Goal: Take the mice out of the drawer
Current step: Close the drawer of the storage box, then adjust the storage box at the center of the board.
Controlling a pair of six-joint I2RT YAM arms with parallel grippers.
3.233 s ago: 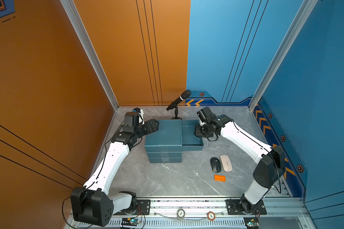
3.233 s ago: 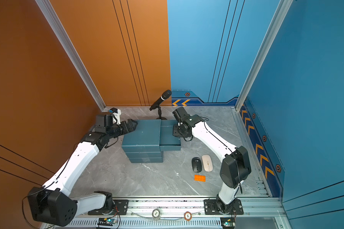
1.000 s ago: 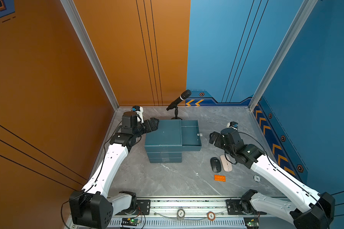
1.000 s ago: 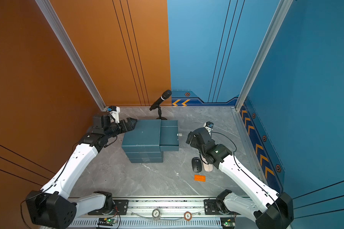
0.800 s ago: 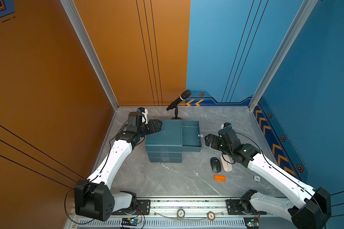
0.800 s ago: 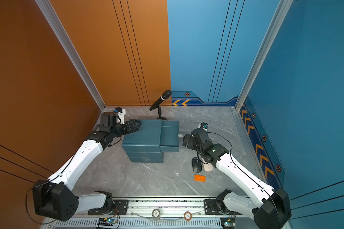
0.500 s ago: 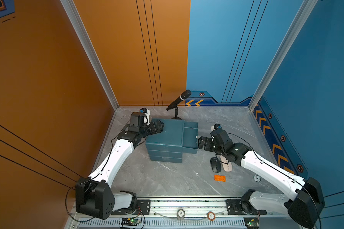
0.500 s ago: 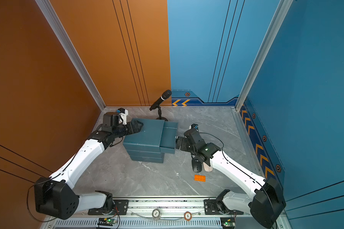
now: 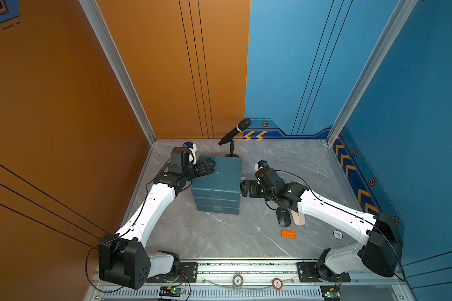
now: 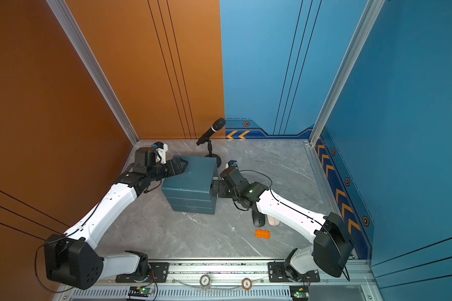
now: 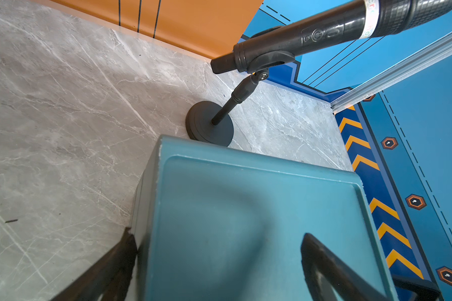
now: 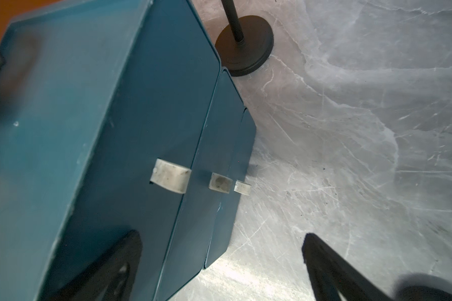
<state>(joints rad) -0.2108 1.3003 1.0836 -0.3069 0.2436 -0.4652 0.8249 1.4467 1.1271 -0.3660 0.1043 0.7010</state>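
right wrist view: right hand (image 12: pixel 221 235) spread beside drawer fronts (image 12: pixel 172 117); left hand (image 11: pixel 217 234) splayed astride cabinet (image 11: pixel 245 182) edge.

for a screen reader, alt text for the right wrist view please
A teal drawer cabinet fills much of the view, its three stacked drawer fronts each with a pale pull tab. The right tool stands open before it; a microphone stand's round black base sits on the grey marble table beyond.
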